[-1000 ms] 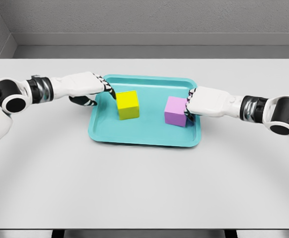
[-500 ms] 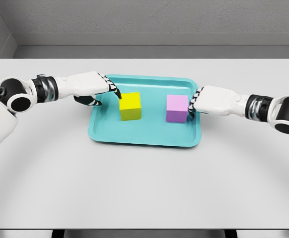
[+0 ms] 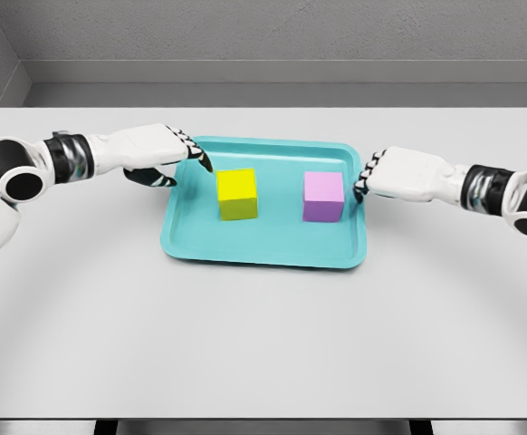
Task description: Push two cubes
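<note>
Teal tray point(image 3: 263, 254) at frame centre holds both cubes, a hand poised off each end.

The yellow cube point(image 3: 237, 194) sits left of centre in the tray and the purple cube point(image 3: 323, 196) right of centre, well apart. The left hand point(image 3: 155, 154) hangs by the tray's upper-left edge, the right hand point(image 3: 399, 174) by its right rim; both look loosely extended, grasping nothing, clear of the cubes. Likely risk: a push catches the rim and slides the whole tray, or tips a cube.

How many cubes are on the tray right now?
2. The yellow cube sits left of centre on the teal tray, the purple cube right of centre. They are apart; nothing appears hidden.
</note>
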Controlling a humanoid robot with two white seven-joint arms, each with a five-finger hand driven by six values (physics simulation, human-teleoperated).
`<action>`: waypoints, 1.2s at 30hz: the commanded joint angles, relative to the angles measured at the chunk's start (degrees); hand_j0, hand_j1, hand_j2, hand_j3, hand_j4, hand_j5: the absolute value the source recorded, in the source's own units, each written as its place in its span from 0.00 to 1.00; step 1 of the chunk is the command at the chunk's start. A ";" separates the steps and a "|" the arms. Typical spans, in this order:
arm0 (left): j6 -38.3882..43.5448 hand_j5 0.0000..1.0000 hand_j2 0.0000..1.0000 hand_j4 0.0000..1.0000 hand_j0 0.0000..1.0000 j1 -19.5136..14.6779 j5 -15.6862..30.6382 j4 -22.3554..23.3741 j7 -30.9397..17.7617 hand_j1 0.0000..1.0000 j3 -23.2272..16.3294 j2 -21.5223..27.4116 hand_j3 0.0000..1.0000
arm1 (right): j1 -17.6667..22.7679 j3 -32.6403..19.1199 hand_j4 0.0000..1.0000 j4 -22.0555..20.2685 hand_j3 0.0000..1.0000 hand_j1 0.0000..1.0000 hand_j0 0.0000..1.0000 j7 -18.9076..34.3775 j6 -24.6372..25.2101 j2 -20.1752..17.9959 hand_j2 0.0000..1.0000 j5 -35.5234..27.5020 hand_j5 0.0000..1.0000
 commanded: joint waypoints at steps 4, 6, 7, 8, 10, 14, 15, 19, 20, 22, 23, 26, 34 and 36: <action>0.14 0.71 0.71 0.71 0.71 0.09 0.36 0.15 0.03 0.71 0.13 1.86 0.71 | -0.09 -0.12 0.52 0.86 0.52 0.52 0.52 0.07 0.09 0.50 0.52 -0.32 0.52; 0.14 0.71 0.71 0.71 0.71 0.09 0.36 0.06 0.11 0.71 0.13 2.30 0.71 | -0.26 -0.12 0.52 2.18 0.52 0.52 0.52 -0.11 0.09 0.76 0.52 -0.32 0.52; 0.14 0.71 0.71 0.71 0.71 0.17 0.36 0.06 0.11 0.71 0.13 2.21 0.71 | -0.26 -0.12 0.52 2.18 0.52 0.52 0.52 -0.11 0.09 0.85 0.52 -0.32 0.52; 0.14 0.71 0.71 0.71 0.71 0.18 0.36 0.06 0.03 0.71 0.13 2.29 0.71 | -0.26 -0.12 0.52 2.18 0.52 0.52 0.52 -0.11 0.09 1.20 0.52 -0.32 0.52; 0.14 0.71 0.71 0.71 0.71 0.61 0.27 0.06 0.03 0.71 0.13 2.30 0.71 | -0.26 -0.03 0.52 2.18 0.52 0.52 0.52 -0.11 0.09 1.46 0.52 -0.32 0.52; 0.14 0.71 0.71 0.71 0.71 0.53 -0.17 0.41 0.03 0.71 -0.31 2.03 0.71 | -0.26 -0.03 0.52 1.65 0.52 0.52 0.52 0.16 0.09 2.16 0.52 -0.50 0.52; 0.14 0.71 0.71 0.71 0.71 0.44 -0.34 0.41 0.03 0.71 -0.40 1.86 0.71 | -0.44 0.06 0.52 1.65 0.52 0.52 0.52 0.16 0.09 2.61 0.52 -0.50 0.52; 0.14 0.71 0.71 0.71 0.71 0.62 -0.17 0.24 0.03 0.71 -0.48 1.77 0.71 | -0.44 0.14 0.52 1.65 0.52 0.52 0.52 0.07 0.09 2.78 0.52 -0.59 0.52; 0.14 0.71 0.71 0.71 0.71 0.70 -0.17 0.24 0.03 0.71 -0.48 1.77 0.71 | -0.44 0.32 0.52 1.56 0.52 0.52 0.52 -0.02 0.09 2.96 0.52 -0.76 0.52; 0.14 0.71 0.71 0.71 0.71 0.62 -0.17 0.24 0.03 0.71 -0.48 1.77 0.71 | -0.53 0.58 0.52 1.56 0.52 0.52 0.52 -0.02 0.09 3.48 0.52 -0.85 0.52; 0.14 0.71 0.71 0.71 0.71 0.62 -0.34 0.24 0.03 0.71 -0.57 1.68 0.71 | -0.53 0.58 0.52 1.56 0.52 0.52 0.52 0.07 0.09 3.57 0.52 -0.94 0.52; 0.14 0.71 0.71 0.71 0.71 0.70 -0.52 0.33 0.03 0.71 -0.57 1.50 0.71 | -0.53 0.58 0.51 1.47 0.51 0.51 0.51 0.07 0.09 3.66 0.51 -1.12 0.51; 0.14 0.71 0.71 0.71 0.71 0.62 -0.43 0.24 0.03 0.71 -0.57 1.42 0.71 | -1.14 0.67 0.51 0.68 0.51 0.51 0.51 -0.19 0.09 4.54 0.51 -1.29 0.51; 0.14 0.71 0.71 0.71 0.71 0.62 -0.52 0.33 0.03 0.71 -0.66 1.07 0.71 | -1.32 0.67 0.51 0.60 0.51 0.51 0.51 -0.19 0.09 4.80 0.51 -1.29 0.51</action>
